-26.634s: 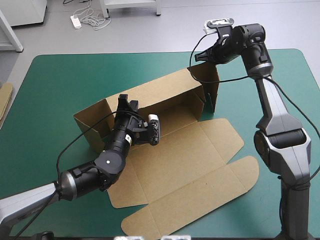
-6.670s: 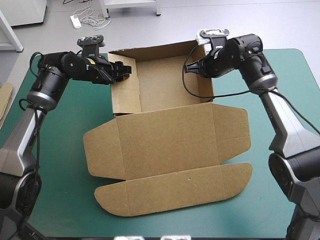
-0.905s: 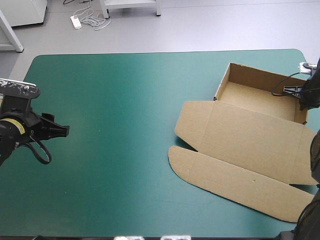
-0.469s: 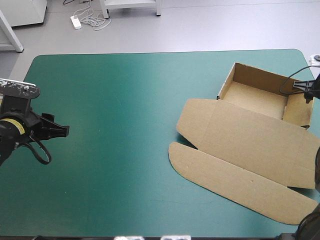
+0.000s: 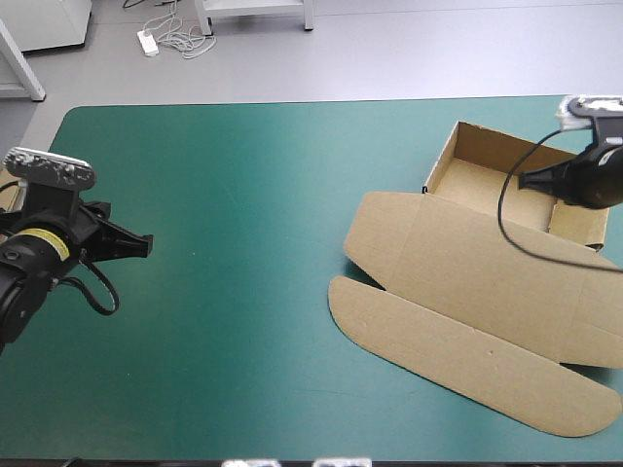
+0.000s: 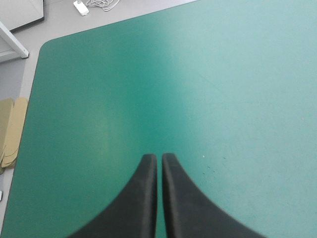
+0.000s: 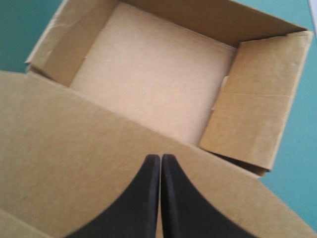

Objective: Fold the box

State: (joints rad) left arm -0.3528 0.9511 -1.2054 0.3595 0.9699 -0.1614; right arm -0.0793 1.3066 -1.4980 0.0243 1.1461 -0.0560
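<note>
The brown box (image 5: 487,263) lies at the table's right side as an open tray (image 5: 492,175) with its lid (image 5: 467,282) spread flat toward the front. My right gripper (image 5: 524,181) hovers shut over the tray's right part, holding nothing. In the right wrist view its tips (image 7: 160,157) meet above the lid (image 7: 74,163), with the tray's floor (image 7: 153,74) ahead and one end wall (image 7: 257,114) leaning outward. My left gripper (image 5: 144,243) hangs shut far off at the left, over bare teal-green cover (image 6: 198,99), its tips (image 6: 159,157) together.
An edge of more brown board (image 6: 12,131) shows beyond the table's left edge. The teal-green cover (image 5: 243,243) stretches wide between the left gripper and the box. The lid's long rounded flap (image 5: 458,360) reaches close to the front right corner.
The right gripper has come away from the tray's right wall and now sits inward over the tray. The left gripper shifted up and far to the left. The box moved from the table's middle to its right side.
</note>
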